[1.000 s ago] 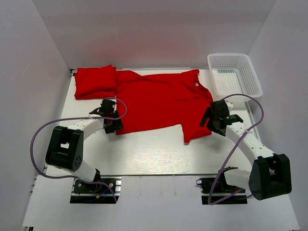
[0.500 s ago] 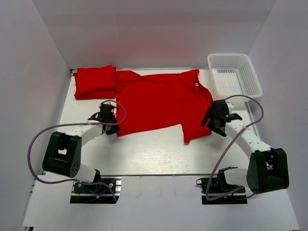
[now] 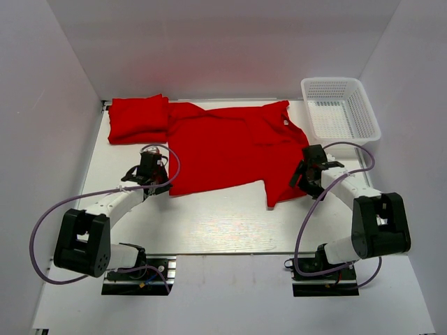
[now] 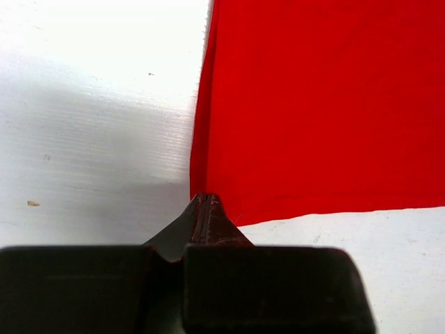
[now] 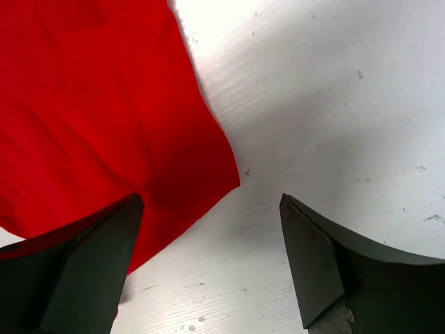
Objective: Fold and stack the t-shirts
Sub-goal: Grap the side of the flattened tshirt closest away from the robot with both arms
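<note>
We logged one folded t-shirt (image 3: pixel 138 118) back-left, second t-shirt (image 3: pixel 234 150) spread flat and unfolded, left gripper (image 4: pixel 206 205) pinched shut on its corner, right gripper (image 5: pixel 210 200) gaping wide at its sleeve.

Count's in: two red tees, a folded t-shirt (image 3: pixel 138 118) far left and a spread t-shirt (image 3: pixel 230 146) mid-table. One white basket (image 3: pixel 342 108) far right. Two grippers, the left gripper (image 3: pixel 159 183) and the right gripper (image 3: pixel 306 180). One table (image 3: pixel 209 223).
</note>
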`<state>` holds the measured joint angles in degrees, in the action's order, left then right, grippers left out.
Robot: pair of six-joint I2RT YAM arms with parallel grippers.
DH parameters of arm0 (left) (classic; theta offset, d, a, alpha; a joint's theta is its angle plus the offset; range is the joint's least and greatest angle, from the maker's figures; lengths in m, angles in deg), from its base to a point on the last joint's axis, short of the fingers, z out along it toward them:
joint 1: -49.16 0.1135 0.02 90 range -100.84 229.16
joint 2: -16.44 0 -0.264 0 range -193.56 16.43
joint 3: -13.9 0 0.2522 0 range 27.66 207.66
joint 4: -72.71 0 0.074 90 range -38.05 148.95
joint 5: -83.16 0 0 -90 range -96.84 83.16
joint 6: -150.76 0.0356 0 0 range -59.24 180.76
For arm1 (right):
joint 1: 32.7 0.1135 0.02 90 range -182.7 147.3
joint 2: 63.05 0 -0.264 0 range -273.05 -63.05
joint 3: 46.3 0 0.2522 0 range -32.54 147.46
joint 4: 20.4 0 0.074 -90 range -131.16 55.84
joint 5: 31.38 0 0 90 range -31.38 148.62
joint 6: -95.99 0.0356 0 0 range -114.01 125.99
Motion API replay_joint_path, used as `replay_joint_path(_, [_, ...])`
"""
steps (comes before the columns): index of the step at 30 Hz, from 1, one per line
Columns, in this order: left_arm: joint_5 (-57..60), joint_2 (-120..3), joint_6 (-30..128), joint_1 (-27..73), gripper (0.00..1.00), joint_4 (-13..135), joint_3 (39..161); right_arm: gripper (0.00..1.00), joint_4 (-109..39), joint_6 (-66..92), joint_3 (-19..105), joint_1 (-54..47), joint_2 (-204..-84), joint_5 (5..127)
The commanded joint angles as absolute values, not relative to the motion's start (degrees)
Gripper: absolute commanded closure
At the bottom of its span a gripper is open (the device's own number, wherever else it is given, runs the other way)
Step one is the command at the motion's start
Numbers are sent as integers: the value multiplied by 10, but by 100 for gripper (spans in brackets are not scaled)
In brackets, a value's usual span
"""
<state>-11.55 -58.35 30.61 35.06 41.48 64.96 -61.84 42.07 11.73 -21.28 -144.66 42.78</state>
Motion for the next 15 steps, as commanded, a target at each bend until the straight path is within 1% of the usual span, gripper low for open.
replay_joint_path(1, [-119, -582, 311, 347, 100, 417, 649, 15, -591, 433, 117, -222, -1444, 431])
replay_joint_path(4, [-119, -588, 317, 347, 100, 417, 655, 19, -582, 432, 114, -226, -1456, 438])
replay_joint_path(7, [-119, -588, 317, 347, 100, 417, 660, 19, -574, 427, 111, -230, -1472, 453])
replay_joint_path(10, [-119, -588, 317, 347, 100, 412, 660, 23, -566, 426, 103, -230, -1483, 465])
replay_joint_path(11, [-119, -588, 317, 347, 100, 407, 665, 26, -559, 426, 101, -232, -1486, 469])
replay_joint_path(13, [-119, -588, 317, 347, 100, 401, 665, 48, -559, 424, 96, -234, -1486, 474])
replay_joint_path(14, [-119, -583, 317, 347, 100, 401, 670, 68, -558, 425, 92, -233, -1485, 475])
replay_joint_path(15, [-119, -576, 317, 347, 100, 396, 670, 93, -559, 425, 89, -231, -1476, 475])
